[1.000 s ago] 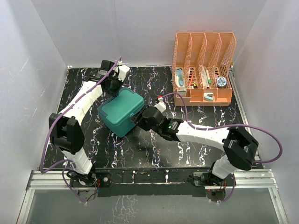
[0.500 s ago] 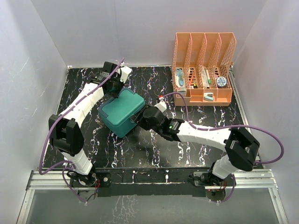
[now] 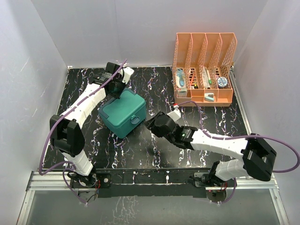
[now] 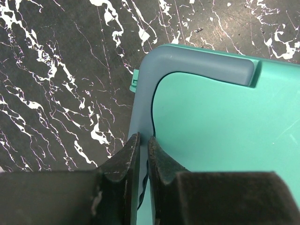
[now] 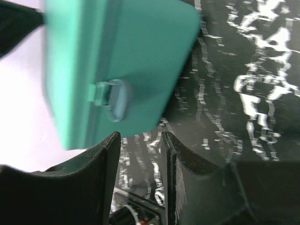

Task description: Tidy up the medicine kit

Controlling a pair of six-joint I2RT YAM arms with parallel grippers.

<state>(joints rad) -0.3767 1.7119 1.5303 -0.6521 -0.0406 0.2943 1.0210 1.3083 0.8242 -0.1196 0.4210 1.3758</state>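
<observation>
Near side: right gripper [image 3: 148, 123] hangs low over the marbled table [image 3: 154, 154]. Its jaws stand partly apart with nothing between them, and it is short of the box, not touching it. In its wrist view the front latch [image 5: 115, 99] sits straight ahead, a small rounded tab proud of the front wall.

Middle: medicine kit [image 3: 121, 112] sits flat on the table, left of centre, turned askew, lid down. The shell is moulded teal plastic with rounded corners. It reads stiff and smooth, likely slick under hard fingertips. Probably light as a shell. Contents not visible, so true weight unknown. A light box would skid if pushed from one side only.

Far corner of kit: left gripper [image 4: 140, 143] has its fingers drawn together, tips down at the lid rim beside the grey-blue handle band [image 4: 201, 65]. Cannot tell if anything is pinched.

Hold points, as judged: latch tab for opening, with the far corner braced. Handle band or a wall edge for lifting. The body looks too broad to span.

Far right: orange mesh rack [image 3: 205, 61], small items in its slots.
</observation>
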